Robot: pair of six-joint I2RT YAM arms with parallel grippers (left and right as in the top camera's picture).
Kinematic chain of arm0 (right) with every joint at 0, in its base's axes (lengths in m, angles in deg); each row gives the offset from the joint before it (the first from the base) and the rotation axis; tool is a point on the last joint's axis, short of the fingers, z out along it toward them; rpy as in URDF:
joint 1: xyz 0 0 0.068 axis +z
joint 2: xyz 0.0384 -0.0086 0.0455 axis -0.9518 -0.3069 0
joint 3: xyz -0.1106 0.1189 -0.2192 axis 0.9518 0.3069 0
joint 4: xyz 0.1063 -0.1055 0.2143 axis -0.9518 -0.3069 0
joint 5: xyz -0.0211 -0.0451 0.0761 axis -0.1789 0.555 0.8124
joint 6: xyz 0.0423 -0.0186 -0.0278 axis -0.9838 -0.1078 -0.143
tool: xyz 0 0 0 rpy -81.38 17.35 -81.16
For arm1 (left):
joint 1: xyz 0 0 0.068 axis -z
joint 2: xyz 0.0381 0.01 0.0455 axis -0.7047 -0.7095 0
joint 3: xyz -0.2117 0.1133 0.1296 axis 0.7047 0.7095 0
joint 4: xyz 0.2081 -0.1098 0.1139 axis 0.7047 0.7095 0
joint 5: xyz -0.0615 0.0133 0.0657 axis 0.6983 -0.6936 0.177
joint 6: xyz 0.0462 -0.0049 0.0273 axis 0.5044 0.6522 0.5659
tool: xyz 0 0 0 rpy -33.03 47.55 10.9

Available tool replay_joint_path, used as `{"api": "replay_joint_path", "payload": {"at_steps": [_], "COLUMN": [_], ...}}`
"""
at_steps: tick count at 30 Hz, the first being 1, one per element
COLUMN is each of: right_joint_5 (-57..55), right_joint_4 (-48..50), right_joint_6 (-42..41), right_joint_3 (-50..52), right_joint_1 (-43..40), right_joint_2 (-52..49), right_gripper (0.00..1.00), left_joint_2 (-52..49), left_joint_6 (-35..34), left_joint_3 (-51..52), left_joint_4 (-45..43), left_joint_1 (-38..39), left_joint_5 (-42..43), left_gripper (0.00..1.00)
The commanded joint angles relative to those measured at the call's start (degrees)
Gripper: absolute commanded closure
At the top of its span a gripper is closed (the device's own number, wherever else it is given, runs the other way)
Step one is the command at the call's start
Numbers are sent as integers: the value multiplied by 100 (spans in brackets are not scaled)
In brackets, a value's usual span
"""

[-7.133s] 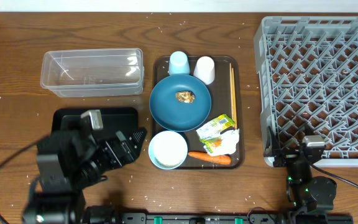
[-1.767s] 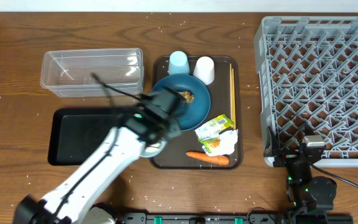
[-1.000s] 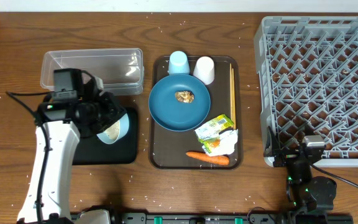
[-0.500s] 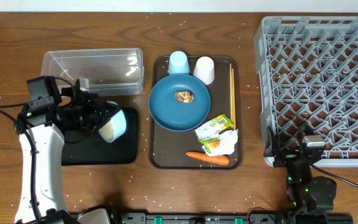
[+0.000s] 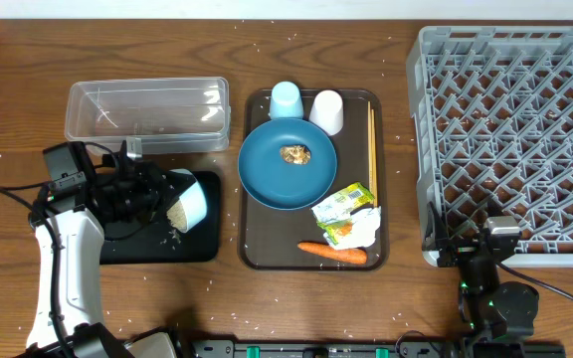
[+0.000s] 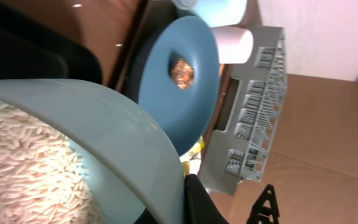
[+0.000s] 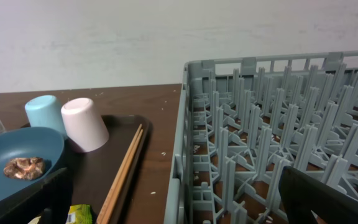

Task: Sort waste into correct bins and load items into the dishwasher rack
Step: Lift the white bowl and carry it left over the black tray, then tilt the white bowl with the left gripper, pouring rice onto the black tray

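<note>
Left gripper (image 5: 157, 195) is clamped on the rim of the light-blue round bowl (image 5: 195, 202). The bowl's tipped sideways right above the shallow black rectangular tray (image 5: 202, 245), with loose white rice grains (image 5: 177, 211) inside. Right gripper (image 5: 476, 242) sits wide open, well away.

words to read: none in any view
wrapper (image 5: 347, 212): green, yellow and white print, too small and too crumpled to read from above
wrapper corner, right wrist view (image 7: 79, 214): only a little bit shows, and the marks on it are blurry
numbers and signs: none that can be read
</note>
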Motion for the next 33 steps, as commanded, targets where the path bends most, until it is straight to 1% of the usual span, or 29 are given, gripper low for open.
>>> {"api": "replay_joint_path", "payload": {"at_steps": [1, 8, 15, 18, 21, 24, 26, 29, 31, 33], "right_joint_5": [-42, -42, -42, -42, -42, -42, -42, -42, -42, -42], "right_joint_4": [-24, -24, -24, -24, -24, -24, -24, -24, -24, -24], "right_joint_6": [74, 74, 74, 74, 74, 74, 74, 74, 74, 74], "right_joint_3": [9, 9, 9, 9, 9, 9, 9, 9, 9, 9], "right_joint_1": [-28, -28, -28, -28, -28, -28, -28, -28, -28, -28], "right_joint_2": [-9, -9, -9, -9, -9, -9, -9, -9, -9, -9], "right_gripper": [1, 1, 1, 1, 1, 1, 1, 1, 1, 1], "left_joint_2": [-28, -74, -649, -898, -927, -927, -927, -951, -984, -999], "left_joint_6": [114, 160, 175, 199, 302, 330, 610, 640, 647, 715], "left_joint_3": [20, 20, 20, 20, 20, 20, 20, 20, 26, 57], "left_joint_4": [-103, -363, -389, -382, -420, -424, -494, -501, -437, -446], "left_joint_1": [-31, -52, -52, -52, -59, -136, -278, -627, -898, -1163], "left_joint_5": [422, 417, 420, 564, 570, 804, 966, 957, 1311, 1840], "left_gripper": [94, 94, 94, 94, 94, 94, 94, 94, 94, 94]}}
